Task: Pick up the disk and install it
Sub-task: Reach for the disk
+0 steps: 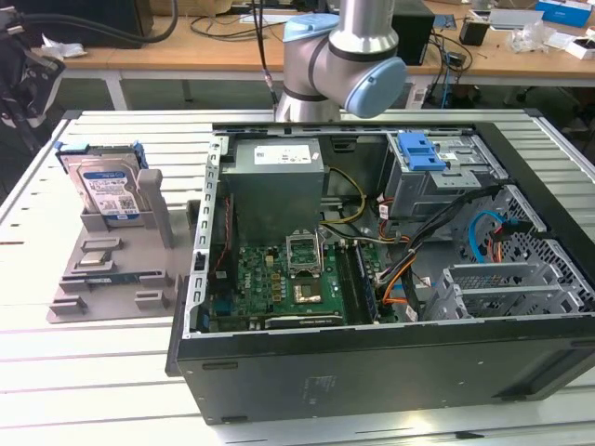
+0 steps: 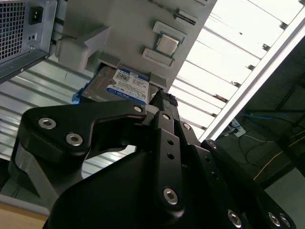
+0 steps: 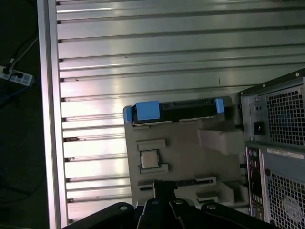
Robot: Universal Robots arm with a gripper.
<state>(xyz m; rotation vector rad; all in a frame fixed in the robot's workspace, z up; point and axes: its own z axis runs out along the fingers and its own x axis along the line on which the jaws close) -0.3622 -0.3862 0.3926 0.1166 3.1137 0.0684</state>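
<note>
The disk [image 1: 110,190] is a silver drive with a blue-and-white label and blue side rails. It stands upright in a slot of the grey holder [image 1: 158,218] on the table, at the exterior view's left of the open computer case [image 1: 372,279]. In the second wrist view the disk [image 2: 125,86] sits just beyond the black gripper [image 2: 160,98]. The first wrist view shows the disk [image 3: 174,109] edge-on at the holder's far end, with the gripper [image 3: 163,186] apart from it over the holder's near end. The gripper holds nothing.
A blue bracket [image 1: 420,149] sits atop the drive cage inside the case, near the grey power supply [image 1: 277,172]. A small chip [image 3: 149,159] lies in a holder recess. The robot arm [image 1: 346,56] rises behind the case. The slatted metal table [image 3: 143,57] ends at a rail.
</note>
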